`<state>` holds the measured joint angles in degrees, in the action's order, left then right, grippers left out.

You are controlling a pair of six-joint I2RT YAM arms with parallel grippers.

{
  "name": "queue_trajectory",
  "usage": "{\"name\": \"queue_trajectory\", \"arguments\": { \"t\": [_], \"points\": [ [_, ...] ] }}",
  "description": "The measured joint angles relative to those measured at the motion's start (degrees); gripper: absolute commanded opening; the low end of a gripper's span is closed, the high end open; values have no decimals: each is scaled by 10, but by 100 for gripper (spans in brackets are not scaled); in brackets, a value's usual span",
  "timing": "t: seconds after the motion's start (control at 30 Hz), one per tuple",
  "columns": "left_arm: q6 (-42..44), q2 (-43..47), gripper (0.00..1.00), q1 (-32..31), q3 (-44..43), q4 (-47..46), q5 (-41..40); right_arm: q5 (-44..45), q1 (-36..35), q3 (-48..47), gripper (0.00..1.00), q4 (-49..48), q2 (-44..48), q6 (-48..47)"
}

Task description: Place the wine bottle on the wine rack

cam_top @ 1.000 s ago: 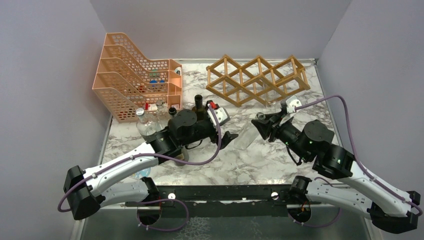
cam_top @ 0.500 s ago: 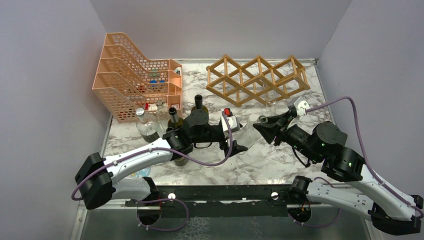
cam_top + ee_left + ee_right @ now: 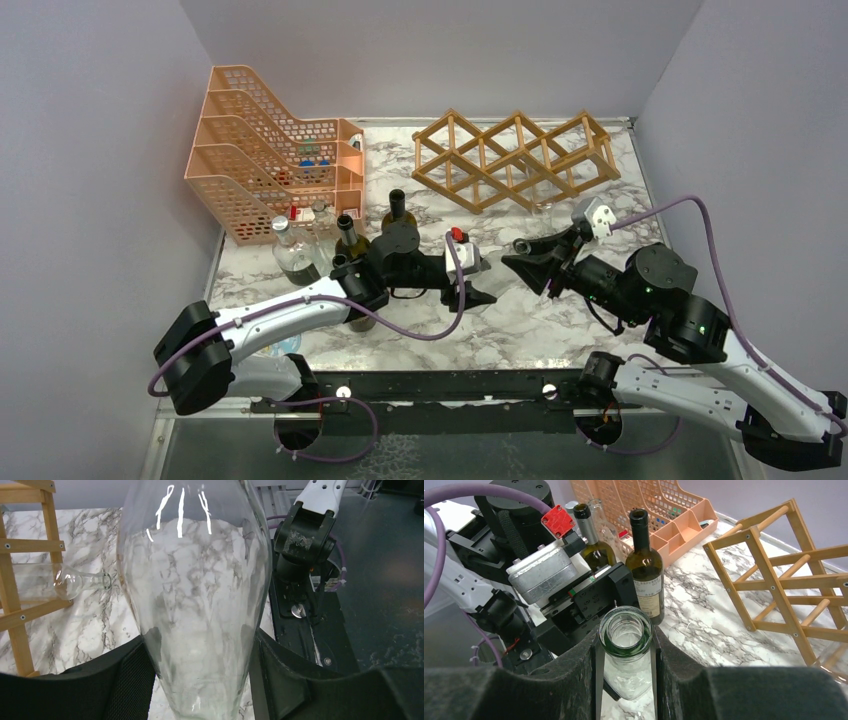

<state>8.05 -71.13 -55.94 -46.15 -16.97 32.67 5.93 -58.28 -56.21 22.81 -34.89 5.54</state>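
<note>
A clear glass wine bottle (image 3: pixel 200 595) hangs between my two grippers above the marble table, faint in the top view (image 3: pixel 499 272). My left gripper (image 3: pixel 200 690) is shut on its wide body, a black finger (image 3: pixel 127 680) pressing each side. In the top view that gripper (image 3: pixel 482 290) sits just right of centre. My right gripper (image 3: pixel 626 672) is shut on the bottle's neck just below its green-tinted open mouth (image 3: pixel 625 630); from above it (image 3: pixel 520 258) faces the left one. The wooden lattice wine rack (image 3: pixel 515 158) stands at the back right, apart from both grippers.
An orange mesh file tray (image 3: pixel 265 150) stands at the back left. Two dark bottles (image 3: pixel 397 213) (image 3: pixel 348 238) and a clear bottle (image 3: pixel 290 250) stand upright in front of it, beside my left arm. Another clear bottle (image 3: pixel 75 582) lies in a low cell of the rack.
My left arm swung right to the clear bottle and its jaws closed on the body. My right arm shifted slightly, still gripping the neck.
</note>
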Motion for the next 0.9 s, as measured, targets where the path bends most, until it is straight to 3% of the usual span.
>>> {"name": "queue_trajectory", "arguments": {
  "t": [0.03,0.07,0.17,0.43,0.7,0.9],
  "points": [
    [2,0,0,0,0,-2,0,-1,0,0,41,0,1,0],
    [2,-2,0,0,0,-3,0,-1,0,0,52,2,1,1],
    [16,-5,0,0,0,-4,-8,0,0,-15,65,13,-4,22],
    [122,-38,0,0,-10,4,-87,25,0,-99,61,56,-17,77],
    [298,-92,0,0,-53,6,-157,143,0,-220,60,193,-94,163],
    [427,-123,0,0,-87,3,-182,237,0,-232,64,296,-139,203]
  ]
}}
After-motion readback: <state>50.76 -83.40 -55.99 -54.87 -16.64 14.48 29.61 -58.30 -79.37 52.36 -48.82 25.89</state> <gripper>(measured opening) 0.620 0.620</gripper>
